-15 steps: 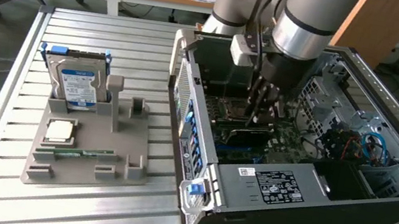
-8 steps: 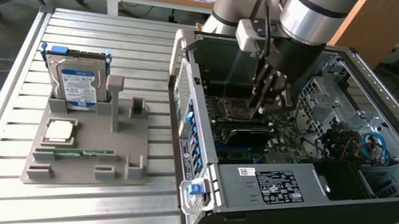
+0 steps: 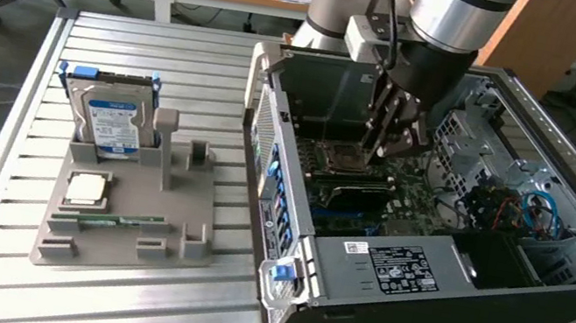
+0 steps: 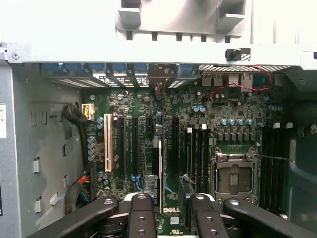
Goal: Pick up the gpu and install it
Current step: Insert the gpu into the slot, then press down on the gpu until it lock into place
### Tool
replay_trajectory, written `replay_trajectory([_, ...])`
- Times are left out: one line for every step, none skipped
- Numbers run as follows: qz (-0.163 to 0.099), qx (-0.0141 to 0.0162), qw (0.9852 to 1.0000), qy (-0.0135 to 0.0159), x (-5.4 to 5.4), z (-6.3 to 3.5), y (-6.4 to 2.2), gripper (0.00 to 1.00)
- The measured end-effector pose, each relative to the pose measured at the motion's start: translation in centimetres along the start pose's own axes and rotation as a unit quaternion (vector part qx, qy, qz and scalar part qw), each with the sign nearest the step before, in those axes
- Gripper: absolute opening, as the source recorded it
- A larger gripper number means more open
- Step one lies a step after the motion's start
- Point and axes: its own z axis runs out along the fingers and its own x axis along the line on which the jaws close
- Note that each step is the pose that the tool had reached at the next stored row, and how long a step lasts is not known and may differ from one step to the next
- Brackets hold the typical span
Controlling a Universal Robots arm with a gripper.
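The gpu is a thin dark card, seen edge-on in the wrist view. It stands upright in a slot of the motherboard, inside the open computer case. My gripper hangs just above it, a finger on each side. The jaws are open: bare board shows between the card and one finger. In the exterior view the gripper reaches down into the case, and a dark card sits on the board just below it.
On the exterior view's left, a grey holder carries a hard drive, a processor chip and a green memory stick. The empty processor socket lies beside the slots. Case walls and cables close in around the gripper.
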Motion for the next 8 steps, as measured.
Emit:
replay_trajectory([0.0,0.0,1.0,0.0001,0.0,-0.01,0.0,0.34])
replay_trajectory([0.0,0.0,1.0,0.0001,0.0,-0.01,0.0,0.34])
replay_trajectory([0.0,0.0,1.0,0.0001,0.0,-0.01,0.0,0.34])
replay_trajectory([0.0,0.0,1.0,0.0001,0.0,-0.01,0.0,0.34])
replay_trajectory([0.0,0.0,1.0,0.0001,0.0,-0.01,0.0,0.34])
replay_trajectory([0.0,0.0,1.0,0.0001,0.0,-0.01,0.0,0.34])
replay_trajectory([0.0,0.0,1.0,0.0001,0.0,-0.01,0.0,0.34])
replay_trajectory([0.0,0.0,1.0,0.0001,0.0,-0.01,0.0,0.34])
